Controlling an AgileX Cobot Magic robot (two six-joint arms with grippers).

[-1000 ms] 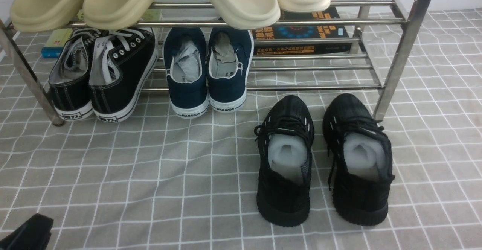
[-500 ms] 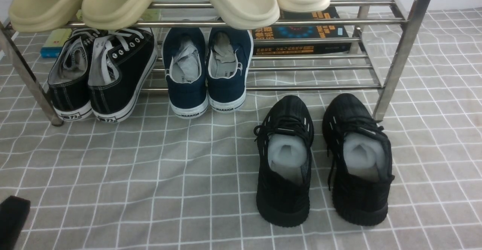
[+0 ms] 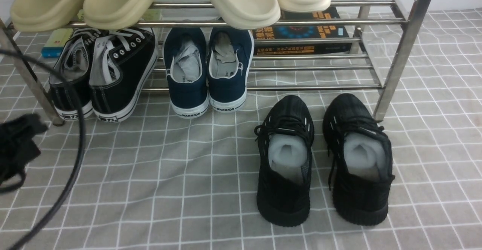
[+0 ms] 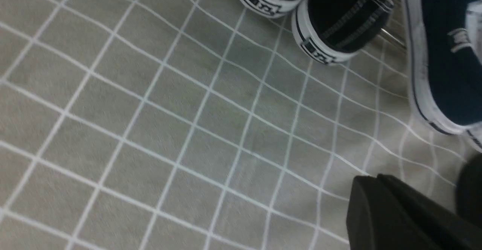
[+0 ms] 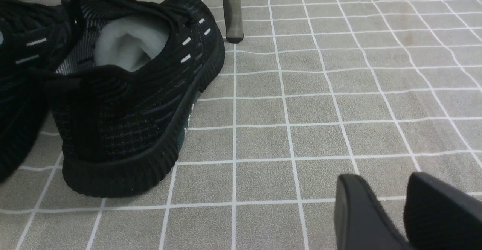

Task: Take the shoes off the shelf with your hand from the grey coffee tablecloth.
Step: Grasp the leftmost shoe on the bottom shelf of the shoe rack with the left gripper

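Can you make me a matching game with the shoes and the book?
1. Navy shoes
2. Cream clogs
3. Knit black shoes
4. Black book

A. on the cloth, in front of the rack
B. has orange writing
C. on the rack's upper tier
D. "WARRIOR" on the heels

Pairs: 1-D, 2-C, 3-A, 4-B
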